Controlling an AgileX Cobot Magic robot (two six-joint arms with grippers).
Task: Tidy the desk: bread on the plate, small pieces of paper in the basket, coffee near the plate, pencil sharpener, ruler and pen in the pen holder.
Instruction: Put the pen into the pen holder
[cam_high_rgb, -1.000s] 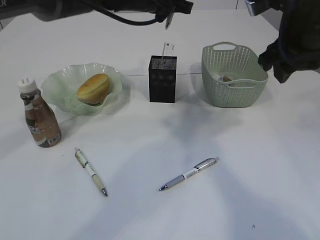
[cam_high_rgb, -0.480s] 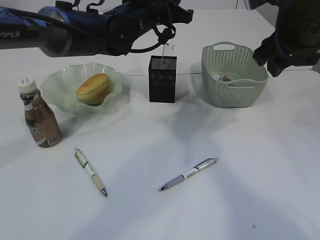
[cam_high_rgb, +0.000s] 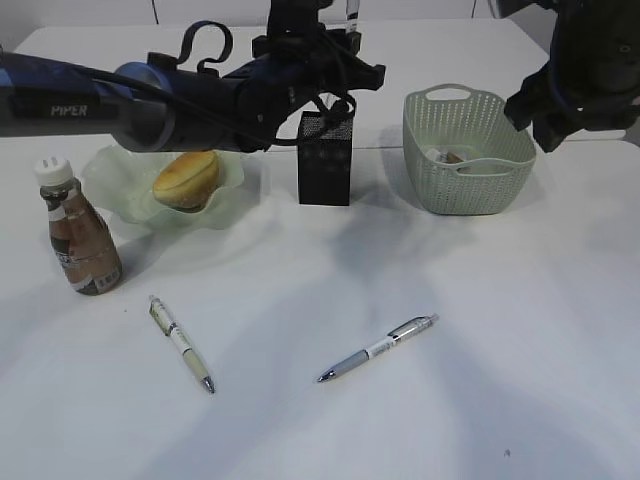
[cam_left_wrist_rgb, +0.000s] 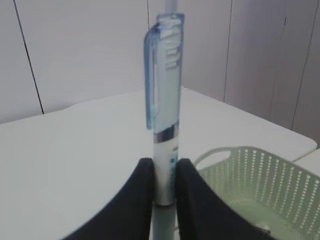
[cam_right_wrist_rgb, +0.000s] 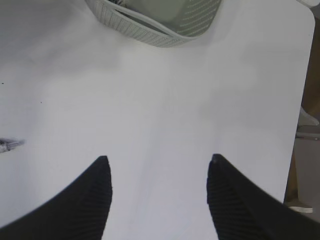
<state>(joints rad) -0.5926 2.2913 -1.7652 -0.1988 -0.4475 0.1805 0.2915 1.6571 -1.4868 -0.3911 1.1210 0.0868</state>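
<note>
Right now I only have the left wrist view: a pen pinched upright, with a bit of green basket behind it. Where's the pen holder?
Observer: The pen holder stands just under the left arm, between the plate and the basket.
Operator: Any pens lying on the desk?
Observer: Two. A white pen lies in front of the coffee, and a grey pen lies near the middle.
Operator: Is the right gripper free?
Observer: Yes. The right gripper is open and empty, over bare desk beside the basket.

Dark blue left arm (cam_high_rgb: 150, 105), white lettering, black looped cables
</note>
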